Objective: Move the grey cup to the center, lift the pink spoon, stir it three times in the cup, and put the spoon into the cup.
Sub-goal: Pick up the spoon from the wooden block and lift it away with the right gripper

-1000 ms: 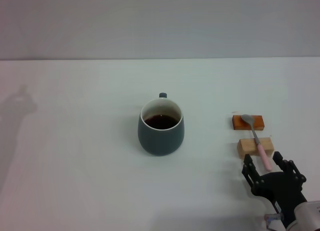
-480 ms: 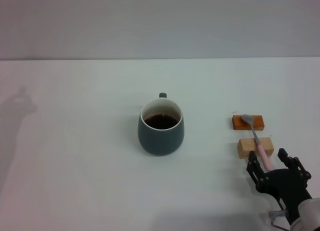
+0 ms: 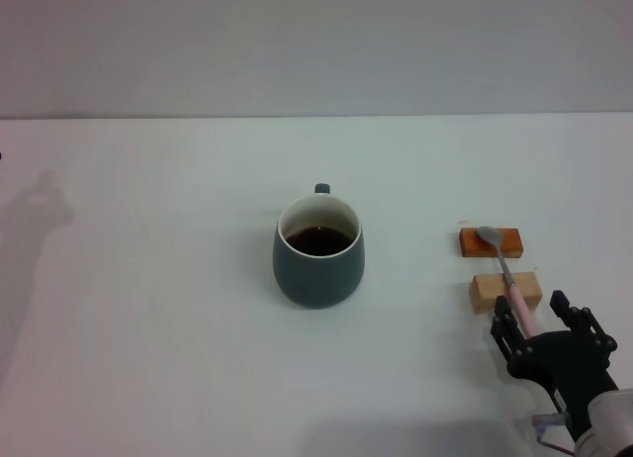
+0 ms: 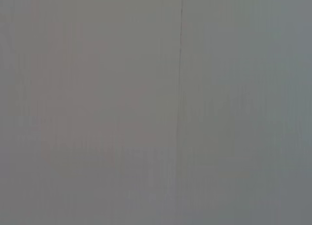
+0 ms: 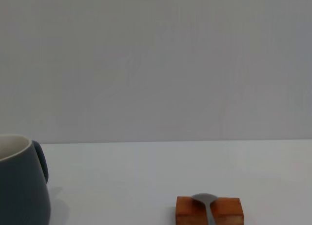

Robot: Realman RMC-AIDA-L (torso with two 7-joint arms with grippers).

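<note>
Honestly not much has changed since half a second ago: the right gripper (image 3: 535,323) sits at about the same spot at the near right edge of the worktop (image 3: 148,309), maybe a hair lower, while a full second back it was a bit nearer to the robot and to the left. Its dark fingers (image 3: 502,330) are spread apart on either side of the pale pink tail end of the pink spoon (image 3: 507,281); I can't tell whether they touch it.

The spoon hasn't budged. Its grey bowl rests on the orange block (image 3: 490,241) and its handle lies across the tan block (image 3: 505,292), which is nearer to the robot. The right wrist view shows the orange block (image 5: 209,211) with the spoon's bowl (image 5: 205,199) on top.

The grey cup (image 3: 318,251) is in the same place too, standing upright around the middle of the worktop, well to the left of the blocks, with dark liquid inside and its little handle pointing away from the robot. It also peeks into the right wrist view (image 5: 22,183).

Count: one cup, one spoon, two blocks, one gripper showing. The left gripper isn't visible anywhere; its wrist camera shows only a plain grey surface.
</note>
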